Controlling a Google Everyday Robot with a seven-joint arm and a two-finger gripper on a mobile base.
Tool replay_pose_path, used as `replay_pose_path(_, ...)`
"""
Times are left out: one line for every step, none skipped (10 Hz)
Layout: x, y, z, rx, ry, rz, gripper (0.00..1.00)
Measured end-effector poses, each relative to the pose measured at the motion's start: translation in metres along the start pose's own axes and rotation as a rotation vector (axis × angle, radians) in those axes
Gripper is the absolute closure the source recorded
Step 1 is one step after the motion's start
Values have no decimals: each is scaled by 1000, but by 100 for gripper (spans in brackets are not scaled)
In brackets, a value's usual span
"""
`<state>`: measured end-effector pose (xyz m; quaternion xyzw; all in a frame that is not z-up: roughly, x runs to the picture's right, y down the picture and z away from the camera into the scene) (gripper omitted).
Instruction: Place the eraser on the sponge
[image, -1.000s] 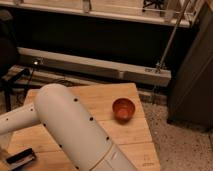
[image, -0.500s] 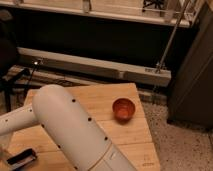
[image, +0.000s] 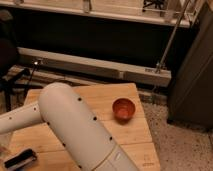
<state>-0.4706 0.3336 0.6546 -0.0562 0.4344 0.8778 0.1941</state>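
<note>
One dark block (image: 20, 160), possibly the eraser, lies long-axis left-to-right on the table (image: 135, 135) under the arm (image: 75, 125). The gripper sits out of view leftward, so its grip cannot be told.

The white arm (image: 80, 130) fills the middle and left of the table (image: 132, 139); a dark block lies low at its near left corner; a red bowl (image: 123, 108) stands right of the arm; bare wood lies open around the bowl.

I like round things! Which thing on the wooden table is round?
The reddish-brown bowl, right of the white arm. The long dark thing at lower left, maybe the eraser, isn't round.
</note>
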Motion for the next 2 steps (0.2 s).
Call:
replay_pose_path(7,1,-9,-14,80,-21,20)
replay_pose_path(8,4,-22,-36,152,-44,20)
